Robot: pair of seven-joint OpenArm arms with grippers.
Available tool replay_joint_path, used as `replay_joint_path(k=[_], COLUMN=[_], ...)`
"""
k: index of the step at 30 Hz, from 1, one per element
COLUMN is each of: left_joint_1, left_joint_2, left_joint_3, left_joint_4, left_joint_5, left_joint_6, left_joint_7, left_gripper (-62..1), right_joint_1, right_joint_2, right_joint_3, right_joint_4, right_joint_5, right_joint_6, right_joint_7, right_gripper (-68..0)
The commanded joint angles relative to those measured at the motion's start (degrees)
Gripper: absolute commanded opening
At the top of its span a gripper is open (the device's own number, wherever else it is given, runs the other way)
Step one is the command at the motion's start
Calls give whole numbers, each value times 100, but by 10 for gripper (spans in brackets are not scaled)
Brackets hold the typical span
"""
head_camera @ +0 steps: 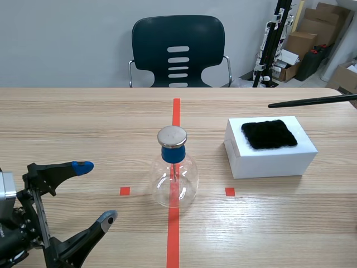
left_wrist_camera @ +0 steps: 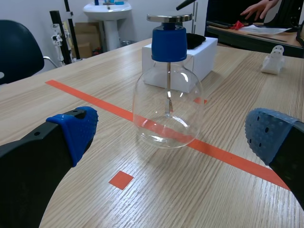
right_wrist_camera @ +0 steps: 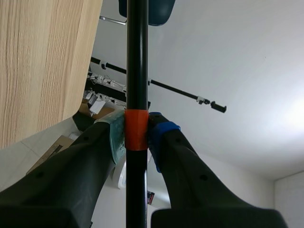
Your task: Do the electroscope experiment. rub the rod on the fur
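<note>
One rod (right_wrist_camera: 137, 57) clamped in right hand (right_wrist_camera: 137, 137).
Grip sits on its orange band (right_wrist_camera: 137, 129); left hand (head_camera: 96, 191) spread apart.

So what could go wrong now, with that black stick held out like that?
The rod is pinched by the right gripper only at its orange band, so it could twist or slip when pressed on the fur. Rubbing might also shove the white box toward the glass electroscope.
</note>
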Motion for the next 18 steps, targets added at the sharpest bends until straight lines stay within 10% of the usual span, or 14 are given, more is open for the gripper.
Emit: replay_joint_path(k=[1, 18], left_joint_1=[2, 2], left_joint_2=[-17, -17], left_joint_3=[-31, -31], left_joint_4=[76, 76], left_joint_5=[-33, -33], left_joint_6=[-11, -11], left_joint_7=[-94, -94], left_gripper=[14, 14], right_joint_1=[103, 160], right_joint_2=[125, 111], right_joint_3=[-20, -293], right_joint_4=[109, 96], right_joint_5=[-26, -627], right_joint_6=[-59, 490], right_joint_7=[-61, -732], right_gripper=[-671, -671])
